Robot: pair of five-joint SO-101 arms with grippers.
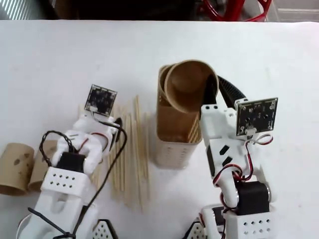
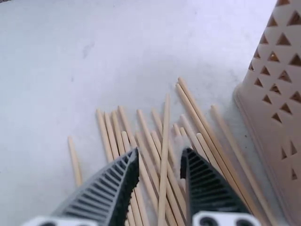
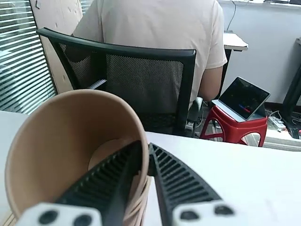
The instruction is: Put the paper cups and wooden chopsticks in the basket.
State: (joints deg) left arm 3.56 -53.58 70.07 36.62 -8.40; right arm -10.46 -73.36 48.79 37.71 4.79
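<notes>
Right gripper [image 3: 148,162]: your fingers are pinched on the wall of a paper cup [image 3: 61,141], one finger inside and one outside.
Held cup: it sits tilted at the mouth of the basket [image 1: 172,134], with its opening facing up.
Other cups [image 1: 15,169]: two lie on their sides by your left arm, well apart from the basket.
Wooden chopsticks [image 2: 155,136]: they lie scattered flat on the table [image 1: 50,59], between your left arm and the basket.
Left gripper [image 2: 160,174]: your fingers are spread low over the pile, and one stick runs between them.
</notes>
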